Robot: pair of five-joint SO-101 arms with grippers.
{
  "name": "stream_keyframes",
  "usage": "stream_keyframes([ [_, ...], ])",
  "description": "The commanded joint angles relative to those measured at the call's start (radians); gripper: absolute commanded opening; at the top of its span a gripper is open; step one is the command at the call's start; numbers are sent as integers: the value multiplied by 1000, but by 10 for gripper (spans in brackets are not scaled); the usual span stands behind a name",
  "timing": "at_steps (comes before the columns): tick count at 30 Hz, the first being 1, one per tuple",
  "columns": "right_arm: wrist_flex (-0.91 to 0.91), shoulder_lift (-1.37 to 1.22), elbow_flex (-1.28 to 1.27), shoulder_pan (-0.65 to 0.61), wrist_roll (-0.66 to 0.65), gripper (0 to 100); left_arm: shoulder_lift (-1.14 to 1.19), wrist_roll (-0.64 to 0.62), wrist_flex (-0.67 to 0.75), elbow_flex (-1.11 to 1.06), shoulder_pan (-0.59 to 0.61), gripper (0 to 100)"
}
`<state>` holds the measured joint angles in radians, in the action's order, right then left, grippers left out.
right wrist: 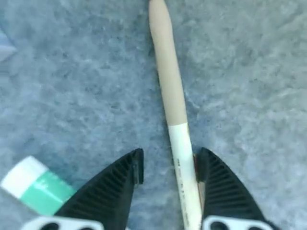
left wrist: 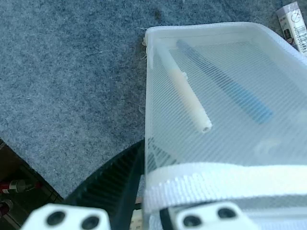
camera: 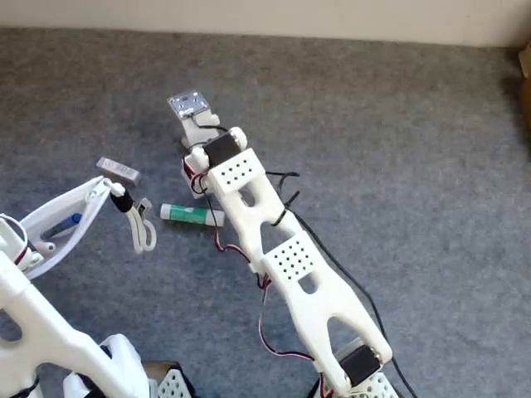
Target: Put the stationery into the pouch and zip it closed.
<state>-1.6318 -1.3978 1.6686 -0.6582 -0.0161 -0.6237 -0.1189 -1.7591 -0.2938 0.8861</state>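
A long pen with a beige barrel and a white end (right wrist: 168, 72) lies flat on the grey carpeted bench (camera: 398, 124). Its white end runs in between the black jaws of the right tool (right wrist: 170, 154). That tool stands partly open over it and holds nothing. The pen is off-centre in the gap, right against one jaw and clear of the other.

Just beside the other jaw lies a glue stick with a green body and white cap (camera: 191, 214). It lies on its side, close to the right arm in the high view.

Well apart from the pen, at the bench's left side, is a translucent white mesh pouch (camera: 62, 217). A white pen (left wrist: 184, 91) and a blue pen (left wrist: 230, 86) lie side by side inside it. The left tool (left wrist: 141, 191) is closed on the pouch's edge, where a white webbing strip crosses. One black jaw lies against the outside of the mesh.

A white loop (camera: 143, 230) trails from the pouch's far corner onto the bench, near the glue stick's cap. A small white rectangular box with dark print (camera: 118, 170) rests just beyond that corner.
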Motion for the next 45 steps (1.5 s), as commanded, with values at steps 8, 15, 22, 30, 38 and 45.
stream_keyframes([
  [8, -87, 4, 93, 64, -57, 7, 18, -9, -2, -31, -13, 7],
  [15, -133, 4, 93, 99, -152, 5, 18, -9, -2, -31, -13, 7],
  [22, -136, 10, 93, 113, -150, 5, 18, -9, -2, -31, -12, 7],
  [30, -137, 134, 87, 124, -150, 5, 18, -9, -2, -31, -12, 7],
  [38, -137, 348, -282, 122, -152, 5, 19, -9, -2, -31, -13, 7],
  [45, -131, 661, -779, 124, -157, 5, 19, -9, -2, -31, -13, 7],
])
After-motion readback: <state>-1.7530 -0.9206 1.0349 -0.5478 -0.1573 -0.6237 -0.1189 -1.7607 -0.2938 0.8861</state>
